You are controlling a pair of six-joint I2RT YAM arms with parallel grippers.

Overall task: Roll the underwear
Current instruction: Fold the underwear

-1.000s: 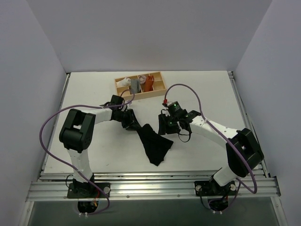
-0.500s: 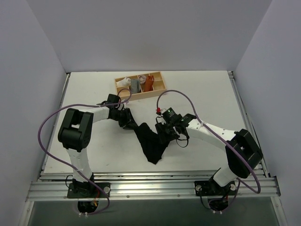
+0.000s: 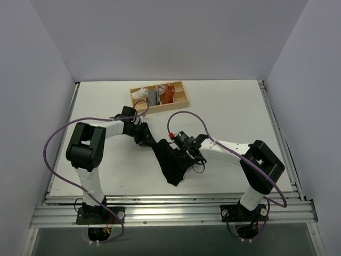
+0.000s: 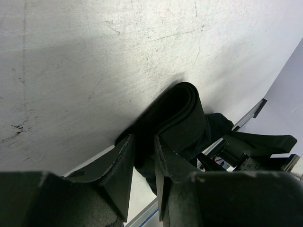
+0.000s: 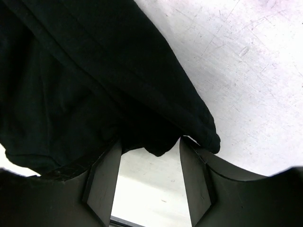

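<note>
On the left half of the flat white table [image 3: 229,106], the left gripper [image 3: 139,133] [image 4: 142,161] sits low over the top. Its two fingers are close together and pinch a folded end of the plain black soft cloth underwear [image 3: 173,162] [image 4: 184,113] [image 5: 94,71].

By the far edge of the table stands a small wooden tray with boxes in it [image 3: 160,108]. A white cloth roll [image 3: 141,93], a grey cloth roll [image 3: 153,96] and an orange-brown cloth roll [image 3: 168,95] sit side by side in it.

The underwear lies near the middle of the table. It runs in a long slanting strip from the left gripper down toward the near edge.

The right gripper [image 3: 182,154] [image 5: 149,170] is at the right side of the strip. Its fingers stand apart, with white table showing between them. The edge of the black cloth lies right at the fingertips [image 5: 102,179], and a small bump of it dips between them.
</note>
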